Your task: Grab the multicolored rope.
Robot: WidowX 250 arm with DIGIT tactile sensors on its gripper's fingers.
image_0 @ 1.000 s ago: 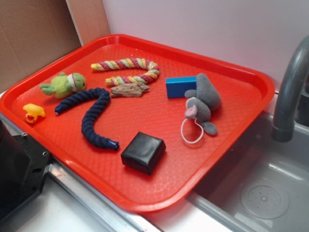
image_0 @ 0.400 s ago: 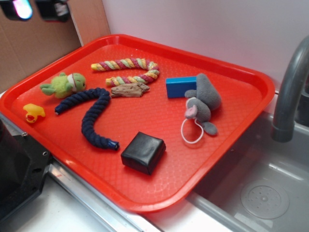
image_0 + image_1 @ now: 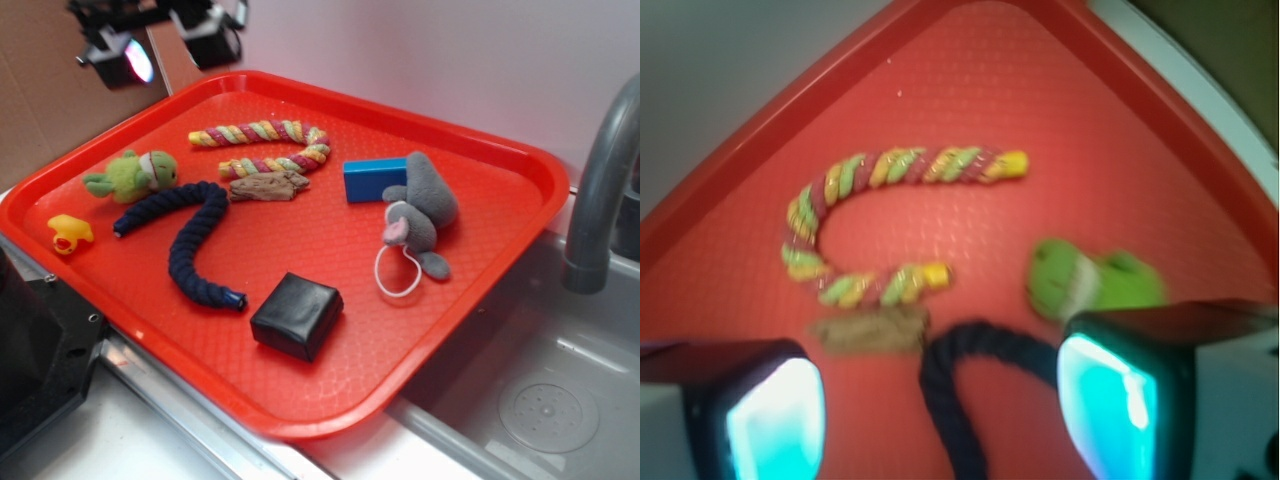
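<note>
Gripper [image 3: 165, 45]: upper left of the exterior frame, above the tray's far left corner, fingers spread apart, nothing between them; in the wrist view the two lit pads [image 3: 775, 420] sit at the bottom corners with open tray between. Multicolored rope [image 3: 270, 145]: hook-shaped, lying flat on the red tray [image 3: 480, 290] in its upper left portion, below and right of the gripper, untouched. Brown wood-like scrap [image 3: 268, 186]: just beside the rope's shorter end. Navy rope [image 3: 190, 235]: curved, left of centre. Green plush toy [image 3: 135, 173]: left. Yellow duck [image 3: 70, 233]: far left edge. Blue block [image 3: 372, 179] and grey plush mouse [image 3: 420, 212]: right of centre, touching. Black block [image 3: 297, 315]: lower centre. Grey faucet [image 3: 600, 180]: right edge.
</note>
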